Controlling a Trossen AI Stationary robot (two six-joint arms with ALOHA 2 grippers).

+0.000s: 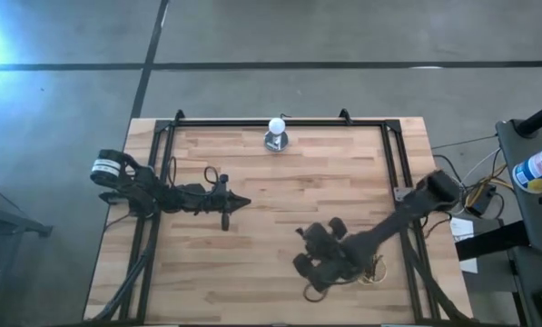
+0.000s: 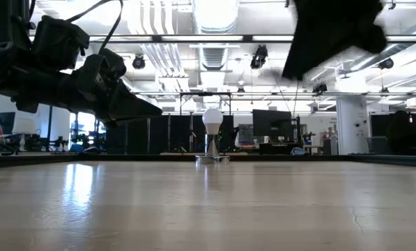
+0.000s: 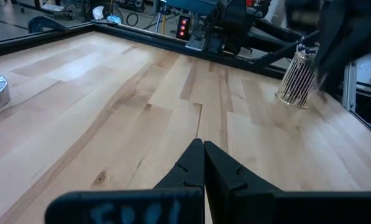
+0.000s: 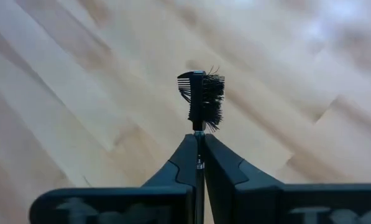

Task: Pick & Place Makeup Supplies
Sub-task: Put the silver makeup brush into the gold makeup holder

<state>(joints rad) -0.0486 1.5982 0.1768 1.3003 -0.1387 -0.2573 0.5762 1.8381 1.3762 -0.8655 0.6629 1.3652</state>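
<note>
Right gripper (image 4: 199, 163) pinched tight on a thin makeup brush (image 4: 202, 99), comb-and-bristle head sticking up past the fingertips, above bare wooden table (image 1: 280, 195). Remaining brushes (image 3: 297, 81) stand bundled, apparently in a wire holder, near the table's right edge. Left gripper (image 3: 203, 168) closed, empty, hovering mid-left.

Two dark jointed arms (image 1: 175, 195), black tapered gripper fingers (image 3: 188, 168), a white-banded left base

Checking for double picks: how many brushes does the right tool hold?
1: a comb-and-bristle brush pinched in the right tool over the table. Other brushes stand bundled in a holder.
</note>
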